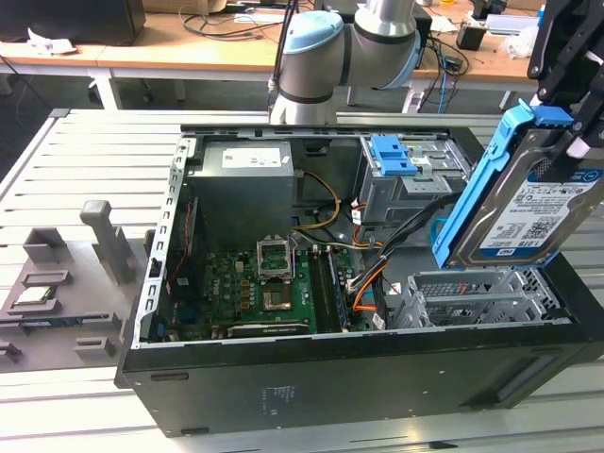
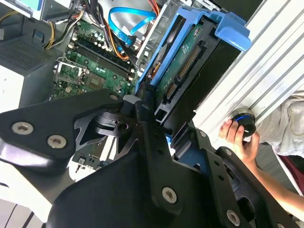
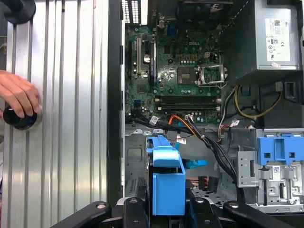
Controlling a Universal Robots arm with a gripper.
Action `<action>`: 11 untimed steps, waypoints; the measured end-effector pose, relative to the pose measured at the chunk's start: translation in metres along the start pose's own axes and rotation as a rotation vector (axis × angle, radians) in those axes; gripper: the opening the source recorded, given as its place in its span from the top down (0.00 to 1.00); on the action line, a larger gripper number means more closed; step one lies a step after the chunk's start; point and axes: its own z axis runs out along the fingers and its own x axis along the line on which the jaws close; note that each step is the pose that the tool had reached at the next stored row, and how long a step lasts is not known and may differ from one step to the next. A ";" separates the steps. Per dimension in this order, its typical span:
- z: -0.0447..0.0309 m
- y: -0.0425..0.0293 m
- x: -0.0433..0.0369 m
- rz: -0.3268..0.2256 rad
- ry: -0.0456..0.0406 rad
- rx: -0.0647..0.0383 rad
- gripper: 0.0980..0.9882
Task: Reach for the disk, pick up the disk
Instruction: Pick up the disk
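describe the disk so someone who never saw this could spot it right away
Find the open black computer case on the slatted table. At the exterior view's right, above its drive bays, the gripper holds the disk lifted and tilted. It is silver-grey with a white-and-blue label and blue carrier rail, unlike the blue latch deeper in the case.

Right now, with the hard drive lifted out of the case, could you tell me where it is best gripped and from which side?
Grip the hard drive across its blue carrier rail at the top end, coming from above, as the gripper does now. It hangs nearly upright, so its top edge is free, while the drive cage sits right below it.
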 end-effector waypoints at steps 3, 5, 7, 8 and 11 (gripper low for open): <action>0.0006 -0.0036 0.0000 0.000 0.0002 0.000 0.70; 0.0021 -0.0074 0.0001 0.000 -0.0001 -0.001 0.70; 0.0031 -0.0089 0.0000 0.000 0.0001 -0.001 0.70; 0.0043 -0.0091 0.0001 0.000 0.0002 -0.002 0.70; 0.0082 -0.0094 0.0002 0.000 -0.0001 -0.002 0.70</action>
